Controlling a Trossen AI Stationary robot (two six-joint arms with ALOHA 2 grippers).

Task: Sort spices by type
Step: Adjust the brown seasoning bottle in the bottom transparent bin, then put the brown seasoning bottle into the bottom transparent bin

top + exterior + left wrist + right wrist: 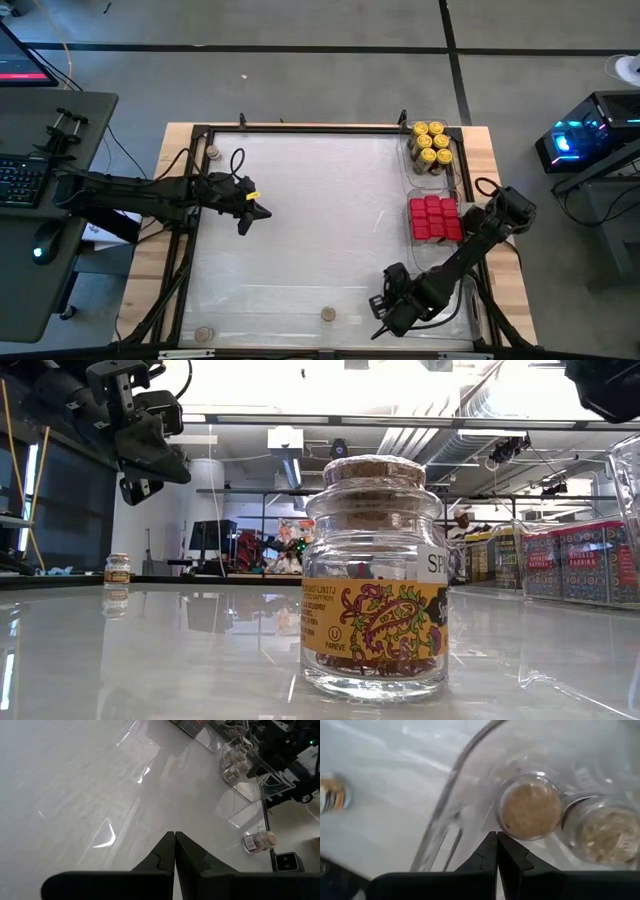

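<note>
Yellow-lidded jars (431, 146) fill a clear tray at the far right, and red tins (435, 218) stand together just nearer. One cork-topped jar (378, 580) stands upright near the front edge. Two others stand at the far left (212, 152) and the near-left corner (204, 334). My right gripper (496, 845) is shut, pointing down over the rim of a clear tray (465, 765) that holds cork-topped jars (530, 810). It has nothing between its fingers. My left gripper (262, 211) hangs shut above the left half of the table.
A black frame (300, 128) borders the glossy white table. The middle of the table (320, 230) is bare. A desk with a keyboard (20, 180) stands beyond the left edge. The low-view camera (286, 862) sits at the front edge next to the near jar.
</note>
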